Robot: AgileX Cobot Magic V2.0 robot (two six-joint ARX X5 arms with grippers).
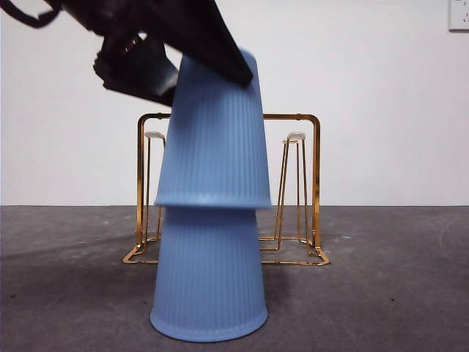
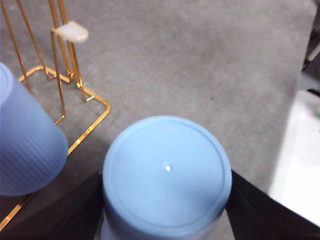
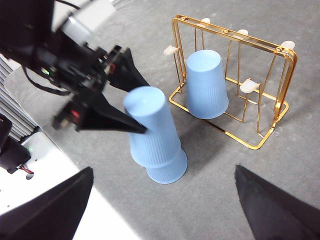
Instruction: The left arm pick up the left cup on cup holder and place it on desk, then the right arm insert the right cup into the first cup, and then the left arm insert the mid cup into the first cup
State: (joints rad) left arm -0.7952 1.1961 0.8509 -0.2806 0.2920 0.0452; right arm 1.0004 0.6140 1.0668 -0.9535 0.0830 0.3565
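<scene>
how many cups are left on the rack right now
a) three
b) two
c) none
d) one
d) The right wrist view shows one cup standing on the rack, while two others are stacked on the desk, the upper cup held by the left hand.

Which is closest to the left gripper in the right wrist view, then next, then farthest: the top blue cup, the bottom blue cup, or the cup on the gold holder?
1. Top blue cup: held in the left gripper.
2. Bottom blue cup: directly under it, on the desk.
3. Cup on the holder: farthest, inside the gold cup holder.
</scene>
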